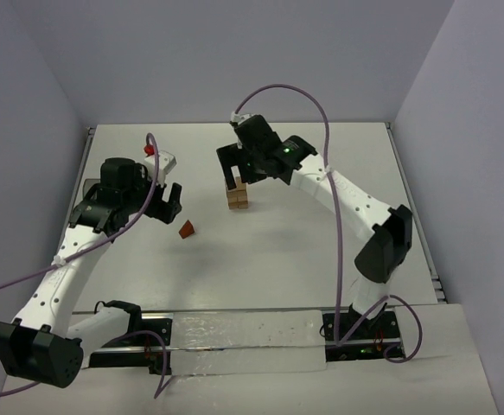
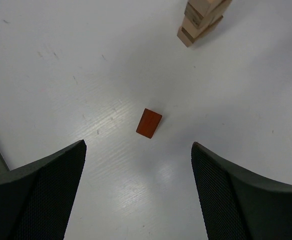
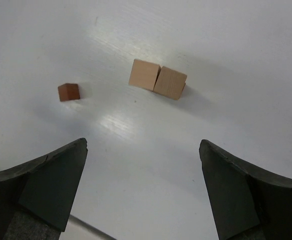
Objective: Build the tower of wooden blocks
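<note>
The wood block tower point(image 1: 239, 199) is a short column of light-tan cubes in the middle of the table. My right gripper point(image 1: 239, 173) hangs open just above it, touching nothing. In the right wrist view two tan cube faces point(image 3: 157, 79) show side by side beyond the open gripper point(image 3: 143, 142). The reddish-brown wedge block point(image 1: 186, 229) lies alone on the table, left of and nearer than the tower. My left gripper point(image 1: 170, 206) is open beside it. The left wrist view has the wedge point(image 2: 149, 123) just ahead of the empty gripper point(image 2: 137, 145) and the tower point(image 2: 202, 20) further off.
The white table point(image 1: 303, 251) is walled at the back and sides. A translucent plastic strip point(image 1: 252, 341) lies along the near edge between the arm bases. Purple cables loop above both arms. The wedge point(image 3: 68, 92) also shows left of the cubes.
</note>
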